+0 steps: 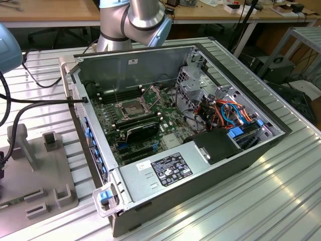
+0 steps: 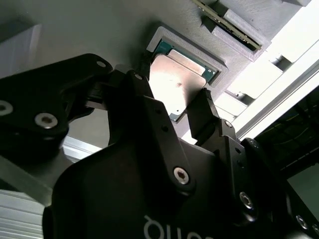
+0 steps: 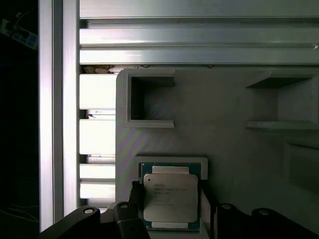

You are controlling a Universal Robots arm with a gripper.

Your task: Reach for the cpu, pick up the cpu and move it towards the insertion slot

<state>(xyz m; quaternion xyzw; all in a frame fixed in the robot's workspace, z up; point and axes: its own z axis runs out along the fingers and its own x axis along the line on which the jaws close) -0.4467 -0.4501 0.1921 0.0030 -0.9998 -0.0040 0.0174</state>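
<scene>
Claw: the black two-fingered gripper (image 3: 170, 191) (image 2: 174, 82) is clenched on the cpu. Its fingers (image 3: 135, 199) (image 2: 202, 112) press against two opposite edges of the chip in both wrist views.

Chip: the cpu (image 3: 170, 196) (image 2: 177, 82) is a small, thin, square chip with a dull tan-silver lid on a green board. It lies flat and is still seated in its holder, not lifted.

Holder: a shallow square nest of light grey printed plastic (image 3: 172, 162) (image 2: 164, 35) frames the chip, and its raised rim shows beyond the chip's far edge.

Fixture plate: the nest belongs to a flat grey plate (image 3: 224, 139) (image 1: 55, 170) that carries other boxy grey brackets. In the exterior view it lies on the table outside the computer case, on the exterior view's left.

Socket: the insertion slot (image 1: 129, 106) is a square socket with a silver metal frame and a dark centre. It sits on the green motherboard inside the case with its hinged bracket tilted up, well apart from the fixture plate.

Case: the open grey metal computer case (image 1: 135, 65) lies on its side with its cover off.

Table: a ribbed aluminium tabletop (image 1: 251, 211) (image 3: 199, 37) carries both the case and the plate.

Arm: the silver and pale blue robot arm (image 1: 135, 20) stands behind the case.
</scene>
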